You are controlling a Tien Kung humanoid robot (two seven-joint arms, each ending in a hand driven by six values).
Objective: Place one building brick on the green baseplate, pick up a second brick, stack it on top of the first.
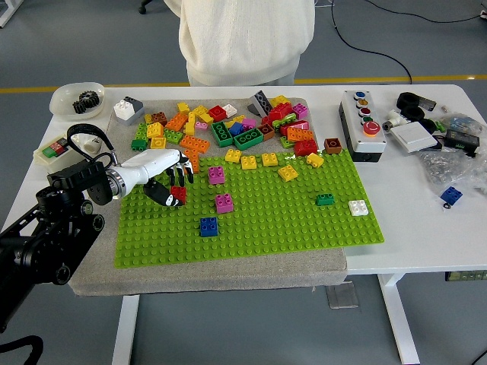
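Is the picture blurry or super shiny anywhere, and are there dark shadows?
Head view: sharp all over, even the small bricks; the light is soft and even, no strong glare on the green baseplate; only a faint shadow lies under the left hand around the red brick.

I have only the left arm [53, 228] in view; it comes in from the lower left corner, black and bulky, and reaches forward and to the right over the table; the forearm ends in a silver-white wrist section, and beyond it the left hand [163, 179] sits low, palm turned down; its dark-tipped white fingers [181, 169] hang downward, spread open just above and beside a small red brick [178, 194], thumb underneath on the near side; the right arm I cannot see anywhere
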